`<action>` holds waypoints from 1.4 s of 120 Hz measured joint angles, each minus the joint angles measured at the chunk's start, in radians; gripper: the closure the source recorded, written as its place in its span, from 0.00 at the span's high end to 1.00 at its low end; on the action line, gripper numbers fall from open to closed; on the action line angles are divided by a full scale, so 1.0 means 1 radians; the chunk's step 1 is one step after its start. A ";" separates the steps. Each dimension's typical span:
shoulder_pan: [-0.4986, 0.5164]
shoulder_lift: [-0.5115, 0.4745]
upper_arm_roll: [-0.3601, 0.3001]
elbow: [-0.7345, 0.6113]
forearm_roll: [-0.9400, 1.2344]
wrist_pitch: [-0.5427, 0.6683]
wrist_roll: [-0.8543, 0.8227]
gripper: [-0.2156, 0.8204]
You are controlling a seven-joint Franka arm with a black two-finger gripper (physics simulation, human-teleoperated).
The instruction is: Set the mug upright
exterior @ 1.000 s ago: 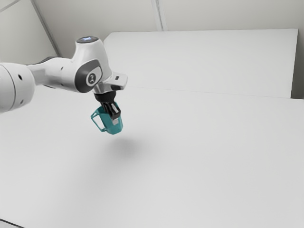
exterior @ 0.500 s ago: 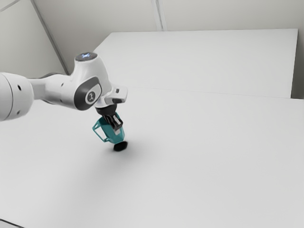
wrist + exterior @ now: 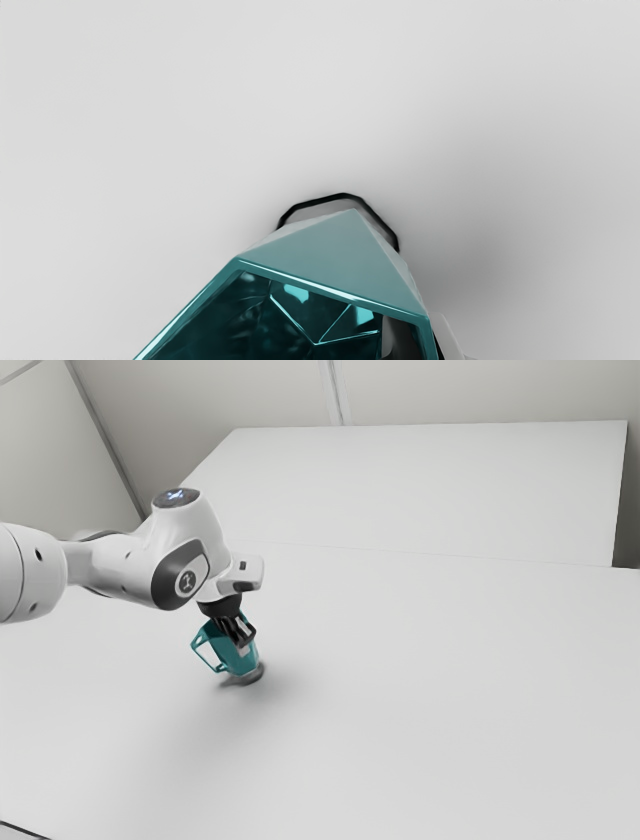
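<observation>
The teal faceted mug (image 3: 231, 662) is held low at the table, its base close against the surface and its body leaning a little, mouth up. Its handle points to the exterior view's left. My gripper (image 3: 242, 641) reaches down from above, shut on the mug's wall. In the wrist view, the mug (image 3: 325, 265) shows its open mouth and inner facets. Across the wall of the mug, the gripper (image 3: 422, 335) has one finger inside and the other outside. I cannot tell whether the base rests flat.
The white table (image 3: 430, 690) stretches out around the mug. A large pale panel (image 3: 430, 490) lies beyond it, and a dark thin line crosses the exterior view's lower left corner. A soft shadow falls beside the mug.
My arm has come down with the mug in its grip. The mug's base is now much closer to the table, and the dark shadow has drawn in under it.
</observation>
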State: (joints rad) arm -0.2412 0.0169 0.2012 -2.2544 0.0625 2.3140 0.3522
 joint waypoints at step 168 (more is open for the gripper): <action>0.001 0.008 -0.046 0.443 -0.018 -0.270 -0.021 0.75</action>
State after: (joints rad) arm -0.2399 0.0249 0.1553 -1.8114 0.0449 2.0443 0.3307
